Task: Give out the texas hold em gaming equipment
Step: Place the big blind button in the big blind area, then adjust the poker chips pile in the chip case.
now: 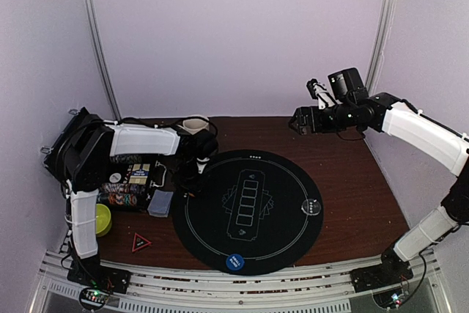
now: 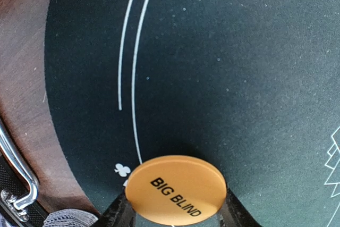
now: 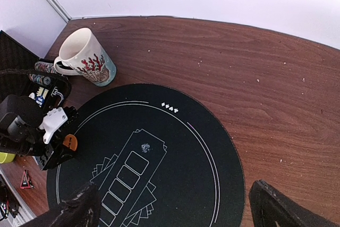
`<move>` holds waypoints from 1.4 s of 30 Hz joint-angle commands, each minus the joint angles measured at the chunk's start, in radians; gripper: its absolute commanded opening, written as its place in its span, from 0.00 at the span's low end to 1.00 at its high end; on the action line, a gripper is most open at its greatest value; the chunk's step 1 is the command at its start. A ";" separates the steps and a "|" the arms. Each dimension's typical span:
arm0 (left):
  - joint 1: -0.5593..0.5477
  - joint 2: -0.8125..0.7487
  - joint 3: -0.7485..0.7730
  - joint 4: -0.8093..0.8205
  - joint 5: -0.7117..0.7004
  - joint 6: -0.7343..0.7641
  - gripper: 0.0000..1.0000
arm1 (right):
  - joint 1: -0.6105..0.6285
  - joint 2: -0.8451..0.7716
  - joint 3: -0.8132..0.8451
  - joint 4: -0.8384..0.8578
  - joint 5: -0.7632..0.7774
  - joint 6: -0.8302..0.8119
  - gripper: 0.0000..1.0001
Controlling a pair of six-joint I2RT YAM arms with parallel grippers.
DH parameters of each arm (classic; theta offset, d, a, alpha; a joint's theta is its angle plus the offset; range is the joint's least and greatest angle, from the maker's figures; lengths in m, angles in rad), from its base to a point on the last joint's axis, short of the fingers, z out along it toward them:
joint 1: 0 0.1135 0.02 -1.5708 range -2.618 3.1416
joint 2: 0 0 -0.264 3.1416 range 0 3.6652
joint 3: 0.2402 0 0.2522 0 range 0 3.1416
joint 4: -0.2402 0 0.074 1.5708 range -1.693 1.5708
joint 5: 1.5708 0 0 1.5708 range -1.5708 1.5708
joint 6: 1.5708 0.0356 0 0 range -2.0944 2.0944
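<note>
My left gripper [image 2: 177,195] is shut on an orange disc [image 2: 178,190] printed BIG BLIND, held flat just above the left rim of the round black mat [image 2: 239,67]. From above, that gripper [image 1: 193,179] hangs over the mat's left edge. A blue disc [image 1: 234,261] lies on the mat's near rim and a clear disc [image 1: 312,207] on its right side. A grey-blue card deck [image 1: 161,203] sits left of the mat, beside striped chips [image 1: 123,197] in the open case. My right gripper [image 3: 175,190] is open and empty, high over the mat; it shows at the back right [image 1: 299,121].
A black chip case [image 1: 130,179] lies under the left arm. A white mug [image 3: 85,57] with a red pattern stands behind the mat's left edge. A yellow-green round thing [image 1: 102,219] and a red triangle [image 1: 141,242] lie near the left arm's base. Walls enclose the table.
</note>
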 commanded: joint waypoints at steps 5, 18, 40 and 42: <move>0.031 -0.014 -0.046 0.054 0.015 0.015 0.72 | -0.004 -0.006 0.038 -0.022 0.021 -0.013 1.00; 0.031 -0.287 -0.044 0.094 0.015 0.041 0.98 | -0.004 0.005 0.059 -0.027 0.005 -0.009 1.00; 0.316 -0.776 -0.395 -0.103 -0.092 -0.120 0.75 | -0.004 -0.074 0.035 0.000 -0.077 0.017 1.00; 0.319 -0.788 -0.442 -0.072 -0.080 -0.135 0.71 | -0.004 -0.091 0.031 -0.001 -0.079 0.021 1.00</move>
